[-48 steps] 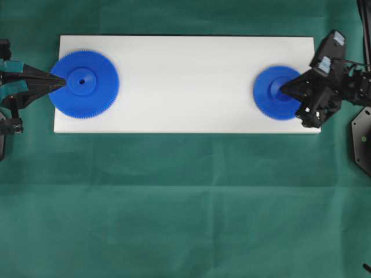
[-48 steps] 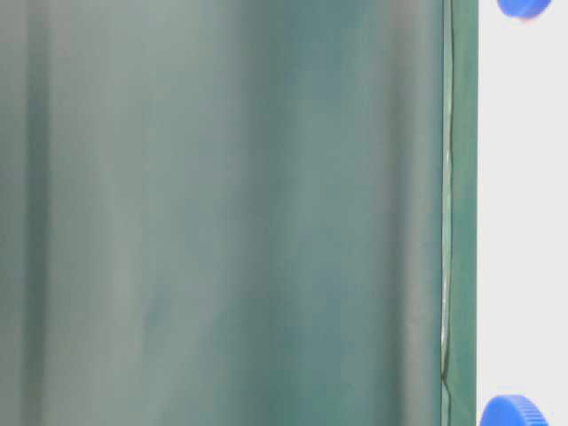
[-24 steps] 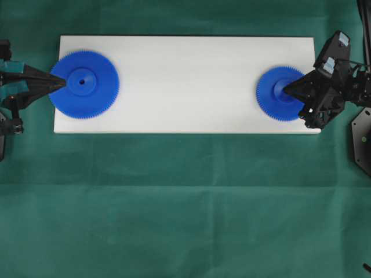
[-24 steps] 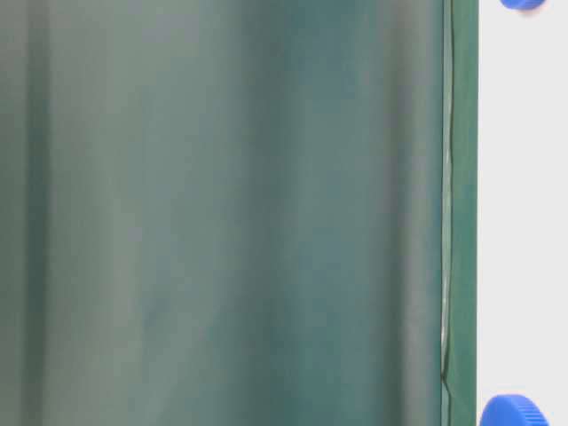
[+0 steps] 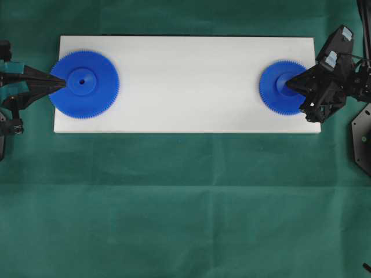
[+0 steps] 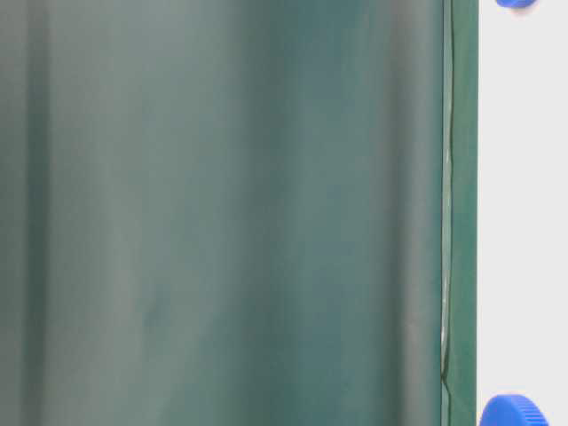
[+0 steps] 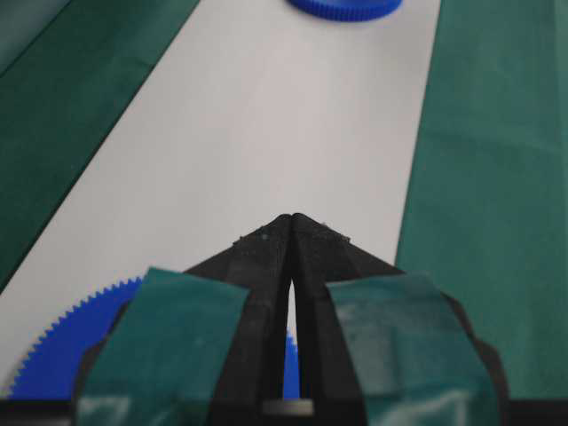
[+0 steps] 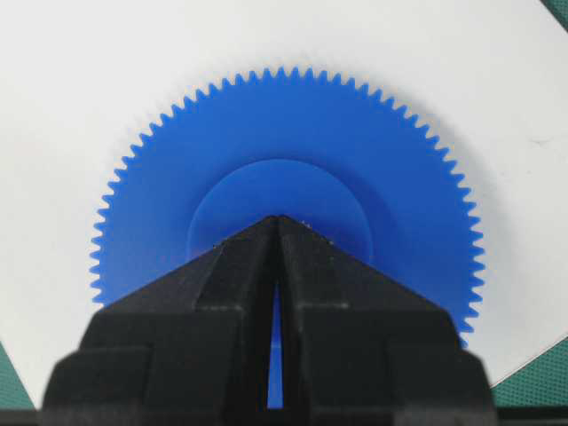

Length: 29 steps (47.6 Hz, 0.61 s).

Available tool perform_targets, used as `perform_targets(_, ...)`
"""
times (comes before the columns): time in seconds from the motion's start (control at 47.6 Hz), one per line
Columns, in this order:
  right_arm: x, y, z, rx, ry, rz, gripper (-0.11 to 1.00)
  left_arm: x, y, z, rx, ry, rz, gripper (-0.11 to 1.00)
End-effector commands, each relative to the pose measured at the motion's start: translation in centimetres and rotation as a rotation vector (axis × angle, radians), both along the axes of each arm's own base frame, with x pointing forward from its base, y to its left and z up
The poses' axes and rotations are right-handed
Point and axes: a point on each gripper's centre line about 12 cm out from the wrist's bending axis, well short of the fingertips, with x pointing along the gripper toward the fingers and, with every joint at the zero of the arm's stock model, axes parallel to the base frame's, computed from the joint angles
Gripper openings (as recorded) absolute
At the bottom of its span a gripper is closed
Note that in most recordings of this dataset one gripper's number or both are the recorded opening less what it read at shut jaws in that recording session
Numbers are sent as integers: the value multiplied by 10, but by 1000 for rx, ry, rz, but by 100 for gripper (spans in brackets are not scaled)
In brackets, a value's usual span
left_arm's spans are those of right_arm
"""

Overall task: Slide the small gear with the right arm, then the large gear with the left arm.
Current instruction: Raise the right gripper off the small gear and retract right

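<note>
A robotics lab or test setup is suggested, not a home or shop. The bench (image 5: 174,202) is covered edge to edge with plain green cloth, on which a bare white board (image 5: 185,81) is laid square as a work surface, and a green backdrop curtain (image 6: 222,213) is seen hung behind it in the table-level view. Black robot arms are mounted at either end, the left claw (image 7: 291,220) patched with teal tape (image 7: 169,346), and two blue plastic gears, one large (image 5: 84,84) and one small (image 5: 283,88), are set out as test pieces.
</note>
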Motion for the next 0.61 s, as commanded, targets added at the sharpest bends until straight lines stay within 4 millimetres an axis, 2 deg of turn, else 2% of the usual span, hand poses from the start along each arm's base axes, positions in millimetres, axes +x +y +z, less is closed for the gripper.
perform_targets(0.0,1,-2,1,-2,4,-6,50,2,1,4,0,-13,4,0)
perform_targets(0.189,7,-6,16,-34,-50,-3,50,2,1,4,0,-13,4,0)
perform_targets(0.399,12,-8,43,-106,-142,17,50,2,1,4,0,-13,4,0)
perform_targets(0.588,11,-3,68,-180,-245,54,50,3,1,6,1,-17,4,0)
